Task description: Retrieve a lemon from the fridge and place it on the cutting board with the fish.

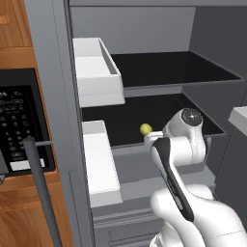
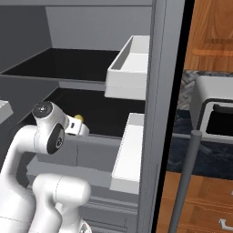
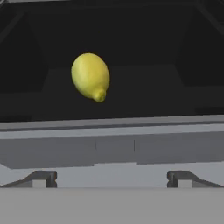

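The fridge (image 1: 58, 96) stands with its door swung wide, and the arm reaches into the opening at the level of the lower dark shelf (image 1: 164, 108). The lemon (image 3: 90, 76) lies on that shelf, alone, set back a little from the grey front lip (image 3: 112, 124). In the hand view the claw (image 3: 112, 179) is spread wide: its two dark fingertips (image 3: 41, 178) stand far apart at the bottom of the frame, one at 7 o'clock and one at 5 o'clock, with nothing between them. From the midpoint of the claw the lemon sits at about 12 o'clock, beyond the lip and clear of both tips; no contact is visible. The fruit is tilted, its pointed end turned toward 5 o'clock. In the left base view the lemon (image 1: 145, 129) shows just past the wrist at its 10 o'clock; in the right base view the lemon (image 2: 79, 118) peeks out just beyond the wrist at 2 o'clock. White door bins (image 1: 96, 72) hang on the open door at the left side, one above the other. A second dark shelf (image 2: 68, 63) lies above the one that holds the lemon.
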Controlling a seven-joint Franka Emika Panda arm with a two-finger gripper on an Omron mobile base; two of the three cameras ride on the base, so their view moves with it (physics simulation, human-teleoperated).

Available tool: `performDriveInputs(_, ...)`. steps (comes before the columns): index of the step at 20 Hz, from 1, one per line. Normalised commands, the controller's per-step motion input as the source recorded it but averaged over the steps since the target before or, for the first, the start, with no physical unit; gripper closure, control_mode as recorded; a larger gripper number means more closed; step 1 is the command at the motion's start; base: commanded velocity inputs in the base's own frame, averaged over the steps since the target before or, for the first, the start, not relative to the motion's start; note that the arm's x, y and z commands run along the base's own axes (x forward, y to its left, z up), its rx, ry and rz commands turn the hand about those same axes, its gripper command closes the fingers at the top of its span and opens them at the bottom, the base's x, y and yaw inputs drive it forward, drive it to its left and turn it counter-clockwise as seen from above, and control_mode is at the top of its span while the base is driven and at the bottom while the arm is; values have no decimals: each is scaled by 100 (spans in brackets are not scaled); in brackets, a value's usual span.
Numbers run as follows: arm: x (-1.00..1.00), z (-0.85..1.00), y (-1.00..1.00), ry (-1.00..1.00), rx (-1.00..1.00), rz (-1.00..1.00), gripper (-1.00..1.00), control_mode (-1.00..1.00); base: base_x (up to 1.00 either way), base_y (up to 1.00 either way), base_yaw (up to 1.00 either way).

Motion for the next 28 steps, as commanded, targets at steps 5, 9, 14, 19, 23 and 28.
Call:
performDriveInputs(5,37,6,12,0,0,-4,-100,-100,0,0,0)
performDriveInputs(9,24,2,2,-1,0,0,-100,-100,0,0,0)
performDriveInputs(14,18,0,0,-1,0,6,-100,-100,0,0,0)
performDriveInputs(19,24,0,-3,-6,0,17,-100,-100,0,0,0)
performDriveInputs(23,22,0,0,0,0,17,-100,-100,0,0,0)
performDriveInputs(28,23,0,2,0,-1,10,-100,-100,0,0,0)
